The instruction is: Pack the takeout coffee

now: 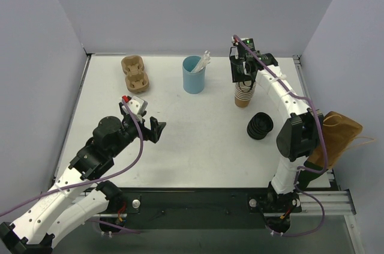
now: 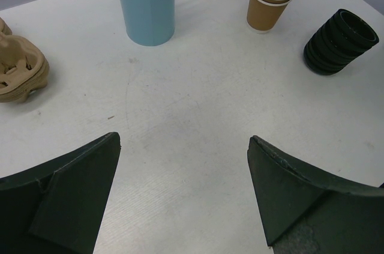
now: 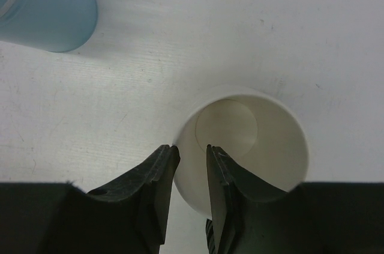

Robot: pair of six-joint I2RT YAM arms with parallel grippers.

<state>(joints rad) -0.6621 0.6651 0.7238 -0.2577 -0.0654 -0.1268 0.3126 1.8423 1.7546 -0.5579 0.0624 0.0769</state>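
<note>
The takeout coffee is out of view; no lidded cup shows. A stack of tan paper cups [image 1: 244, 95] [image 2: 273, 2] stands at the back right of the table. My right gripper [image 1: 245, 74] [image 3: 192, 149] hangs straight over it, its jaws a little apart astride the near rim of the white-lined top cup [image 3: 227, 128], one finger outside and one inside, with a narrow gap showing. A leaning stack of black lids [image 1: 260, 125] [image 2: 340, 41] lies in front of the cups. My left gripper [image 1: 155, 129] [image 2: 183, 146] hovers wide open and empty over the bare left-centre of the table.
A light-blue cup with white sticks [image 1: 193, 77] [image 2: 147, 5] [image 3: 48, 11] stands at the back middle. A brown pulp cup carrier [image 1: 135, 74] [image 2: 21, 68] sits at the back left. A brown paper bag [image 1: 336, 137] lies off the table's right edge.
</note>
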